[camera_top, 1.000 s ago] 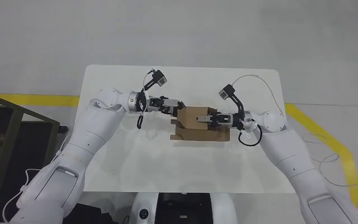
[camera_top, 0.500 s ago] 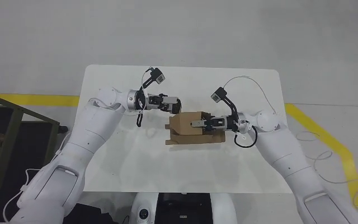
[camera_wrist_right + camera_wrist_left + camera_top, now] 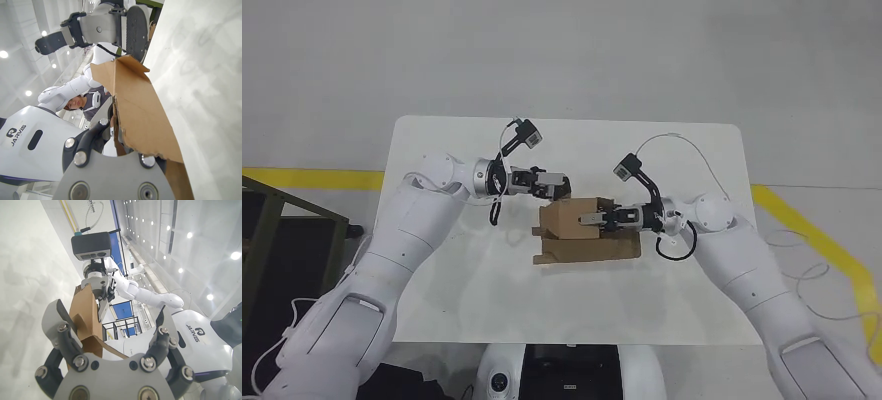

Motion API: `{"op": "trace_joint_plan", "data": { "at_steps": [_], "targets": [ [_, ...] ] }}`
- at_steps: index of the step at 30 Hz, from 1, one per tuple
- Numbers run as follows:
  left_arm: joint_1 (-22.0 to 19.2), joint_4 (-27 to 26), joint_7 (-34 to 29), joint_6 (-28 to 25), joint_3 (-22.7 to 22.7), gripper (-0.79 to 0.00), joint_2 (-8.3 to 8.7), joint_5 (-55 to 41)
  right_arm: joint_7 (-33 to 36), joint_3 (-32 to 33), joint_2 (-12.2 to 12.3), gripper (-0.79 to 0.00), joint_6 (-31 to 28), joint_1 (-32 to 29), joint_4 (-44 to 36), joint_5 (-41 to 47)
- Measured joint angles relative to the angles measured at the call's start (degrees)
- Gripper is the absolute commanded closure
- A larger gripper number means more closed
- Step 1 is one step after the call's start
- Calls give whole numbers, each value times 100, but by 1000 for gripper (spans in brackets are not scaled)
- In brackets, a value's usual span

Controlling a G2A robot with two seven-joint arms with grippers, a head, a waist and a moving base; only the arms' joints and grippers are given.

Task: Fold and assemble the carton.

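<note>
A brown cardboard carton with loose flaps sits mid-table, partly unfolded. My right gripper is shut on the carton's upper wall. In the right wrist view the cardboard runs between its jaws, hiding one finger; the other finger presses the upper side. My left gripper hovers open just beyond the carton's far left corner. In the left wrist view one of the left gripper's fingers lies next to a carton flap, and I cannot tell if they touch.
The white table has bare room on both sides of the carton and along its near edge. A thin white cable loops from the right arm over the far right of the table.
The right gripper has pulled the carton leftward and toward the near edge, and the carton has tilted. The left gripper has stayed open and barely moved.
</note>
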Motion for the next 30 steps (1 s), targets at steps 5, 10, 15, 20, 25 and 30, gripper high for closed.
{"op": "trace_joint_plan", "data": {
  "at_steps": [5, 10, 15, 20, 25, 30],
  "targets": [
    [31, 41, 2, -2, -76, -785, 18, 34, -119, 219, 47, 0, -53, -5, 107, -23],
    [98, -1, -13, 13, -145, -785, 37, 35, -253, 432, 103, 0, -44, -57, 60, -110],
    [153, -156, -61, 60, -135, -785, 32, 23, -493, 562, 133, 0, 22, -138, -39, -223],
    [144, -214, -103, 102, -38, -785, -2, 62, -628, 629, 140, 0, 50, -202, -137, -253],
    [117, -255, -166, 166, 63, -785, -42, 37, -913, 765, 161, 0, 37, -284, -158, -332],
    [119, -302, -224, 224, 135, -785, -72, -27, -1191, 919, 197, 0, 33, -387, -257, -492]
  ]
}}
